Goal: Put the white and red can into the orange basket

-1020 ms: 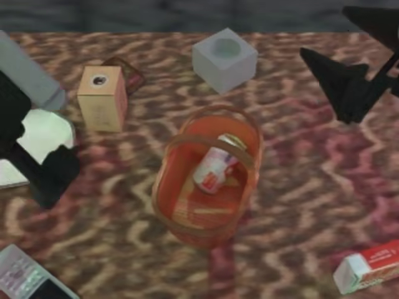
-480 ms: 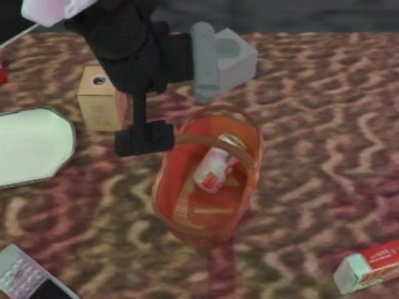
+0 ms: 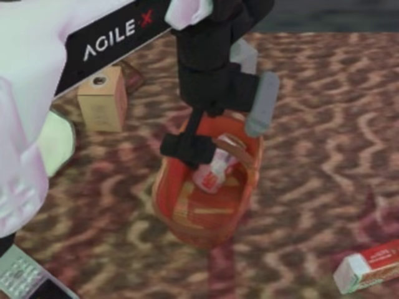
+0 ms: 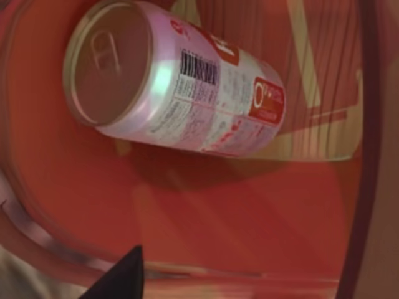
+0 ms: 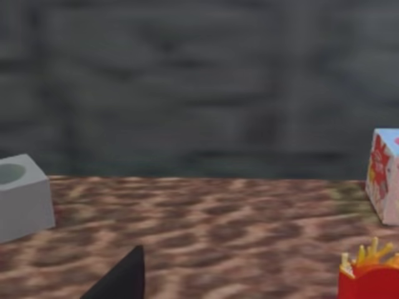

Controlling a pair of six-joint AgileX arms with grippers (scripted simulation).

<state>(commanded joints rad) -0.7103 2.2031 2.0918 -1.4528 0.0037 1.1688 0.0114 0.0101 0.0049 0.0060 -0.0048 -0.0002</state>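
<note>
Over the middle of the table, my left gripper [image 3: 187, 148] hangs at the far-left rim of the orange basket [image 3: 163, 187], just beside the white and red can [image 3: 214, 171]. That can lies on its side on the basket's pale slatted bottom, its dull gold top tilted toward the far right under the arched handle. I cannot tell how far my left fingers are spread; nothing shows between them. My right arm is outside the top view.
</note>
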